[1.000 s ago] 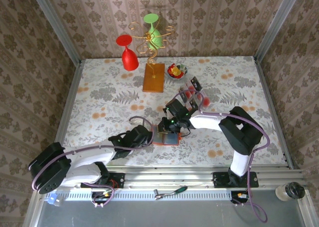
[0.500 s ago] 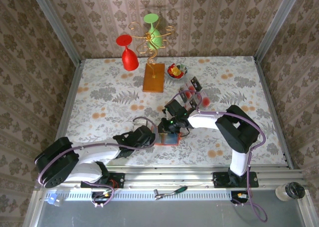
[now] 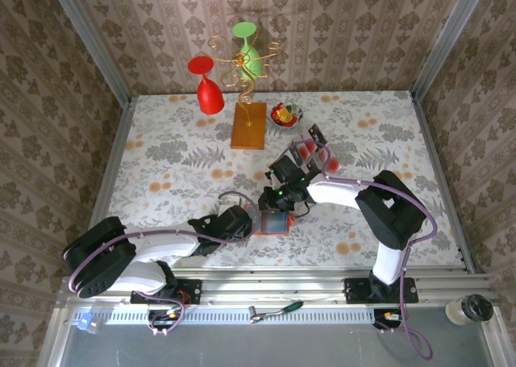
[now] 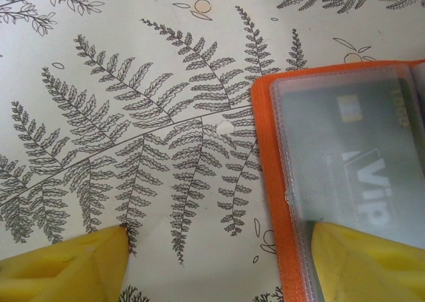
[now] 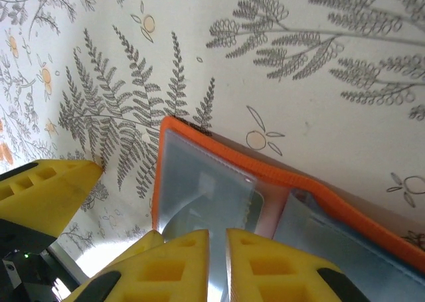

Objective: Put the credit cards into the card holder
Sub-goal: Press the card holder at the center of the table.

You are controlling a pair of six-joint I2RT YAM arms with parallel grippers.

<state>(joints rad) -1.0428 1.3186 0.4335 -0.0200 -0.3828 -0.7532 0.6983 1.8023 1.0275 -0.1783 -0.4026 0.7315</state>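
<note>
The card holder [image 3: 275, 222] lies open on the table, orange-red with a clear sleeve. My left gripper [image 3: 244, 222] is open astride its left edge [image 4: 267, 156]; one yellow finger [image 4: 358, 262] rests on the sleeve, the other on the cloth. A dark credit card [image 4: 358, 149] lies inside the sleeve. My right gripper [image 5: 217, 239] is over the holder [image 5: 199, 135], nearly shut. More credit cards [image 3: 316, 151], dark and pinkish with red spots, lie behind the right gripper [image 3: 276, 200].
A small bowl [image 3: 285, 114] of red and yellow pieces sits at the back. Beside it is an orange-brown block [image 3: 248, 127] with a gold wire stand holding a red glass [image 3: 210, 94] and a green glass [image 3: 249, 54]. Walls enclose the table.
The left arm has shifted a little and its gripper has come down at the holder. The right gripper has stayed at the holder, shifting only slightly.
</note>
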